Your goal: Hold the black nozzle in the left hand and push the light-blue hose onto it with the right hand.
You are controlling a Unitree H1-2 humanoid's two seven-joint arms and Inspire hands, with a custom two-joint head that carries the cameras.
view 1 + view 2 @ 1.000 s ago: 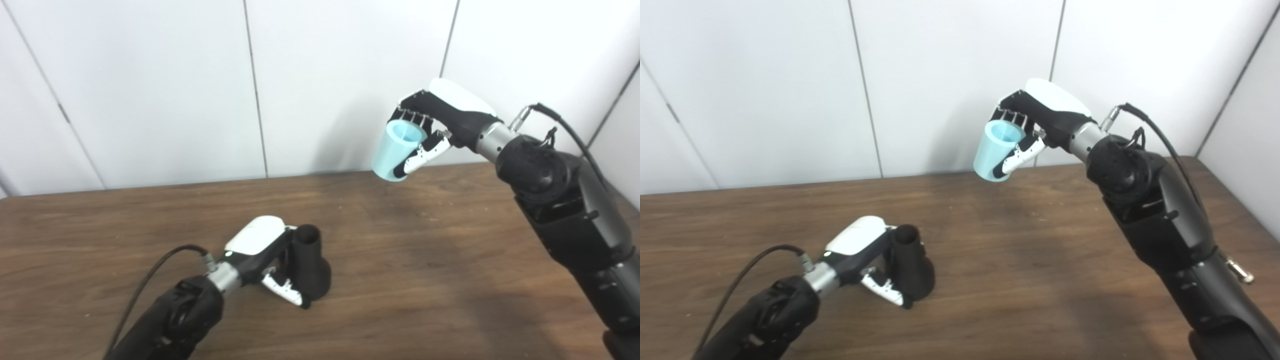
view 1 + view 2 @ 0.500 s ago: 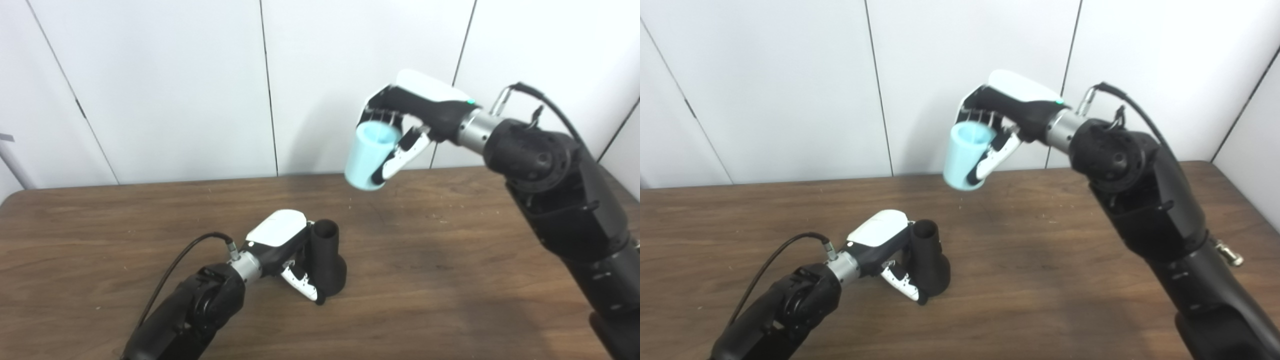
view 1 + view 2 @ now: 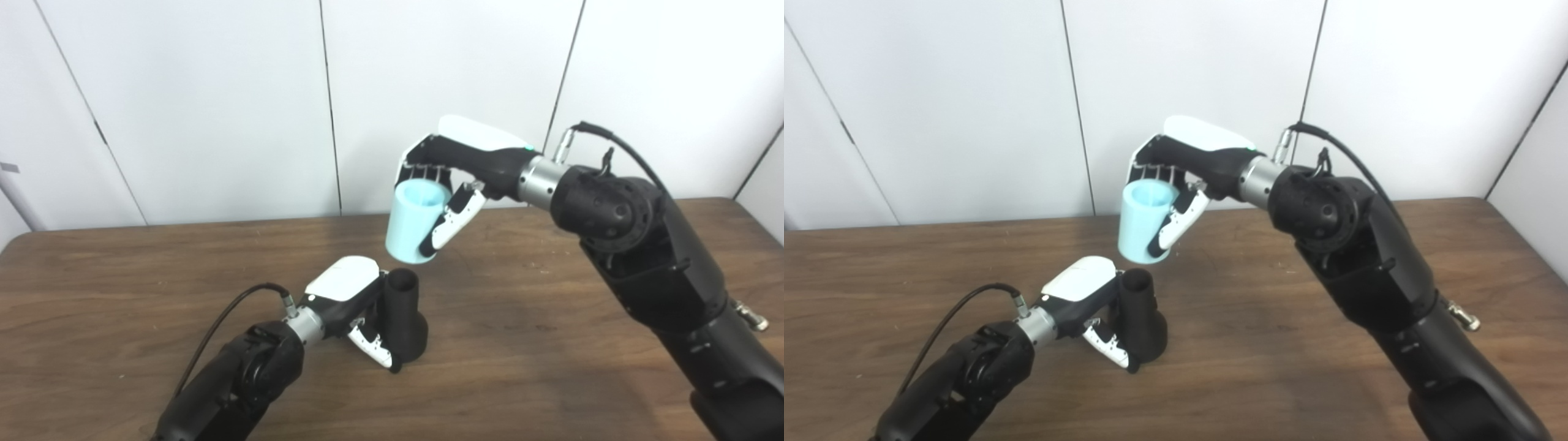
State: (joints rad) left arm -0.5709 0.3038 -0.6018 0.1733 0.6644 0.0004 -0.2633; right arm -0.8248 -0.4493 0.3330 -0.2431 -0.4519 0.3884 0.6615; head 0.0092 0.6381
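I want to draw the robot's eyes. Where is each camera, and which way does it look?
Left eye view: on the head, looking down at the brown wooden table; both arms show, the left hand gripping the black flared plastic nozzle.
Right eye view: beside it, a little to the right, facing the same way; the right hand holds the light-blue tapered hose piece above the nozzle.
Shared: both hands, both parts, the white wall panels.

Left robot hand (image 3: 1084, 306) wrapped around upright black nozzle (image 3: 1141, 321) standing on wooden desk (image 3: 1262, 343); right robot hand (image 3: 1176, 177) gripping light-blue hose (image 3: 1144, 222) in air, just above nozzle's mouth.
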